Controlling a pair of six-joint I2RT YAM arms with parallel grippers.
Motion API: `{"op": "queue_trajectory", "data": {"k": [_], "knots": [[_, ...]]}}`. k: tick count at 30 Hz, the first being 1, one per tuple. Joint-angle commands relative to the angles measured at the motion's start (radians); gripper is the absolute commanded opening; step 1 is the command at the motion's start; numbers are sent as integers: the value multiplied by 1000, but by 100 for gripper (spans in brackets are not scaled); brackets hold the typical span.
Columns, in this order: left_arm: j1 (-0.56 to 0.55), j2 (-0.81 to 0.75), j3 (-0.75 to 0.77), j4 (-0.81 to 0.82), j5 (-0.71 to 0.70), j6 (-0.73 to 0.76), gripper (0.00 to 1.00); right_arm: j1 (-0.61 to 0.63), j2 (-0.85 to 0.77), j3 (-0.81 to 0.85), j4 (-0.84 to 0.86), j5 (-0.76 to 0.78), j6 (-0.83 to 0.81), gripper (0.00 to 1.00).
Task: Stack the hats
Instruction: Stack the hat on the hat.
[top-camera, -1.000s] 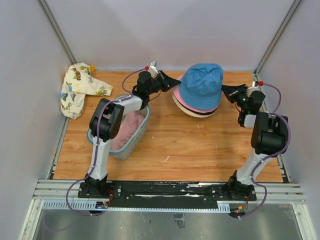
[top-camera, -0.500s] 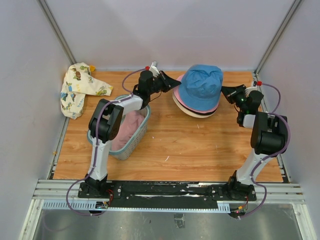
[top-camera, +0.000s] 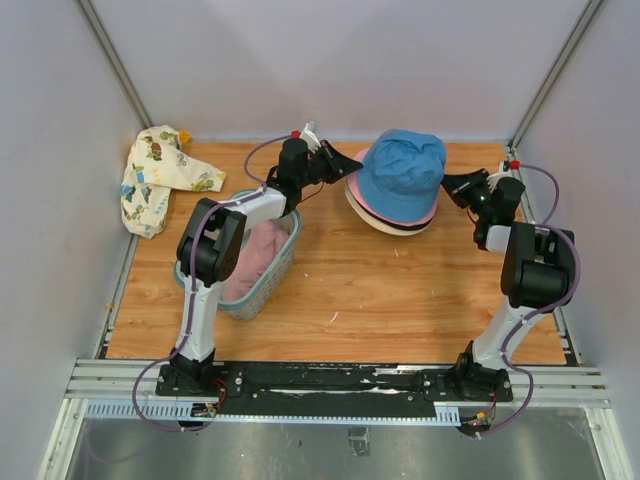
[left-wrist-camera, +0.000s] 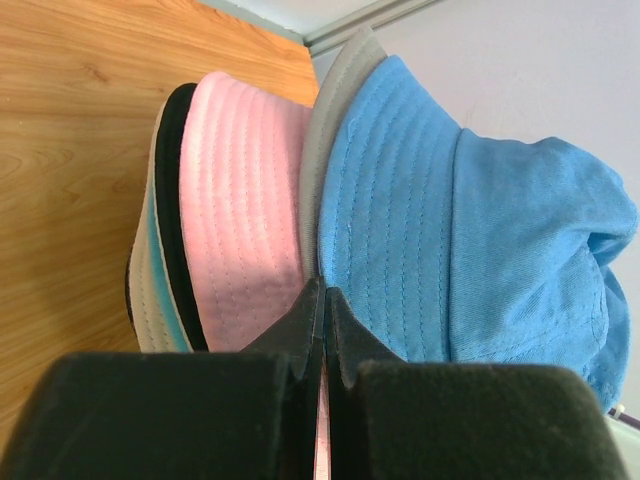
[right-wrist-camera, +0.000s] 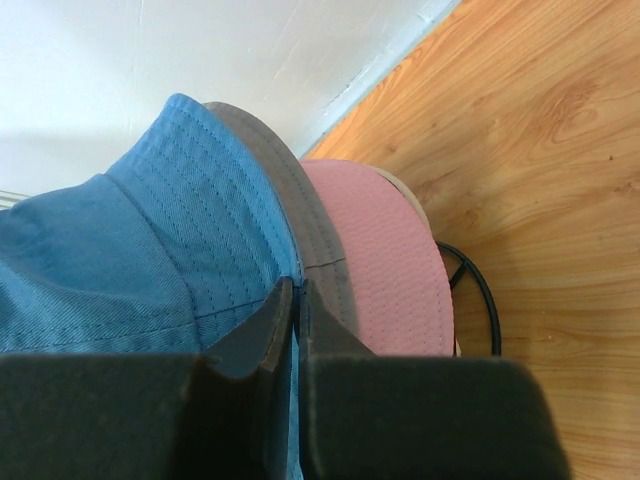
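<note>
Blue bucket hat (top-camera: 403, 172) sat atop hat stack (top-camera: 385, 224), bench (top-camera: 380, 290) rear. Left claw (left-wrist-camera: 322, 300), right claw (right-wrist-camera: 293, 295) each clenched on its brim, opposite sides. Step, judged: seating top hat. Next: let go evenly, withdraw.

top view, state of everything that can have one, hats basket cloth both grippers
blue hat, on top of the stack, crown up
pink hat, lower in the stack, brim sticking out
basket, upright, pink fabric inside
printed cloth, crumpled in the far left corner
left gripper, shut on the blue hat's brim
right gripper, shut on the blue hat's brim
</note>
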Motion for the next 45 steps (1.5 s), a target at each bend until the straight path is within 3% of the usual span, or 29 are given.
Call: {"op": "queue_trajectory", "data": {"k": [1, 12, 26, 32, 37, 45], "knots": [[4, 16, -24, -177, -25, 64, 1, 16, 67, -19, -309, 72, -114, 1], [-12, -10, -99, -134, -8, 48, 1, 45, 91, 244, -553, 106, -186, 0], [-59, -95, -248, -96, -4, 69, 1, 127, 191, 479, -747, 193, -250, 1], [-59, -153, -296, -84, -11, 73, 1, 121, 113, 431, -721, 213, -256, 13], [-59, -193, -304, -86, -36, 76, 13, 99, 58, 377, -687, 214, -231, 30], [-59, -242, -308, -86, -60, 77, 24, 62, -42, 279, -624, 221, -206, 35]]}}
